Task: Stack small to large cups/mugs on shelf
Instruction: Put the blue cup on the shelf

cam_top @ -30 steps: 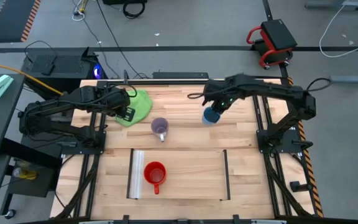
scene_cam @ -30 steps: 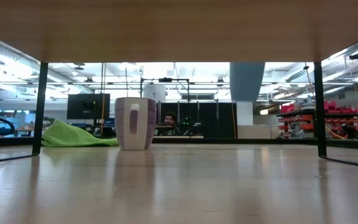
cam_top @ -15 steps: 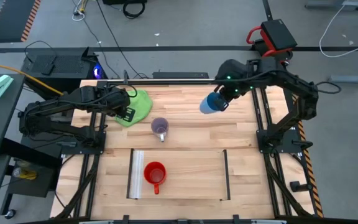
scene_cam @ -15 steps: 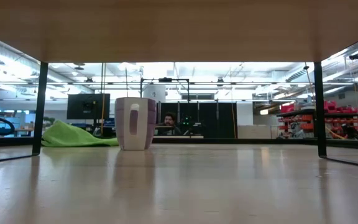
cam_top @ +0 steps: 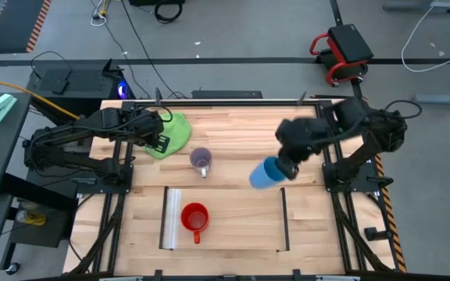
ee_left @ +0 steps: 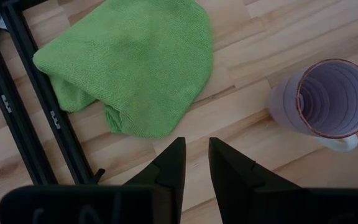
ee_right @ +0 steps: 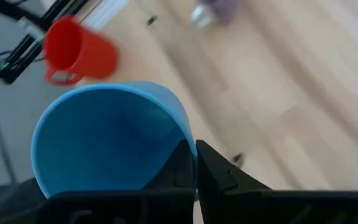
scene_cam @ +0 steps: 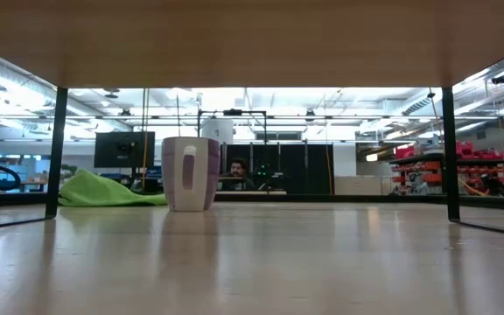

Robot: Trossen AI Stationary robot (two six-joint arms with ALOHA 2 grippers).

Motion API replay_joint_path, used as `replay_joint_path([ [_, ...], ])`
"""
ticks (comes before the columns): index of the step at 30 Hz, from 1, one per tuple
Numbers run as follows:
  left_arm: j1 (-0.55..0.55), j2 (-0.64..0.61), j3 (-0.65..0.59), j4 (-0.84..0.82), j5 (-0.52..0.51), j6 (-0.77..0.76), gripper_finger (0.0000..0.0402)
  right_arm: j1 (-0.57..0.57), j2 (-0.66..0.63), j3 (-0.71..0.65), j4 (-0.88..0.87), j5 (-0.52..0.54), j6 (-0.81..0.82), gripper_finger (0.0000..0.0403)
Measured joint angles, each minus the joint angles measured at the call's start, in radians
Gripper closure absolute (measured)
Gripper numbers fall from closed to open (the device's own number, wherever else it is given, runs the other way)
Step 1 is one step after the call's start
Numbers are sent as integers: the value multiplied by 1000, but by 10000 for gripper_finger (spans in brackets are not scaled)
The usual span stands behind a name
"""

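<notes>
My right gripper [cam_top: 282, 169] is shut on the blue mug [cam_top: 266, 174] and holds it in the air near the far right corner of the light-wood shelf [cam_top: 233, 226]. The red mug [cam_top: 194, 218] stands on the shelf near its clear-strip end. The purple mug [cam_top: 201, 160] stands on the tabletop beyond the shelf. It also shows in the low view [scene_cam: 191, 173]. My left gripper [cam_top: 161, 142] waits at the far left by the green cloth [cam_top: 172, 133], narrowly open and empty. My right gripper pinches the blue mug's wall at the rim [ee_right: 180, 138], one finger inside the mug and one outside. The mug is lifted clear of the table and the shelf. It is tilted far over, its mouth toward the wrist camera.
The shelf stands on thin dark legs [scene_cam: 57, 150] above the tabletop, with a dark bar [cam_top: 284, 217] at its right end and a clear strip [cam_top: 172, 218] at its left. Bare shelf lies between the red mug and the bar. Metal frame rails run along both table sides.
My right gripper has carried the blue mug up from the far right of the table, then toward the near edge and the shelf. The mug has come clear of the table and tipped over in the hold.
</notes>
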Motion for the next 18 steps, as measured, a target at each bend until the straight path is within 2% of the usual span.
replay_joint_path([
  [7, 0, 0, 0, 0, 0, 18, 329, 204, 14, -1, 15, -23, 113, 400],
  [10, 6, 0, 0, 0, 0, 17, 330, 266, 31, 0, 9, 21, 118, 400],
  [14, 22, 0, 0, 0, 3, 16, 326, 272, 93, -1, 1, 64, 50, 400],
  [18, 45, 0, 0, 0, 4, 20, 328, 238, 183, -1, 1, 37, -68, 400],
])
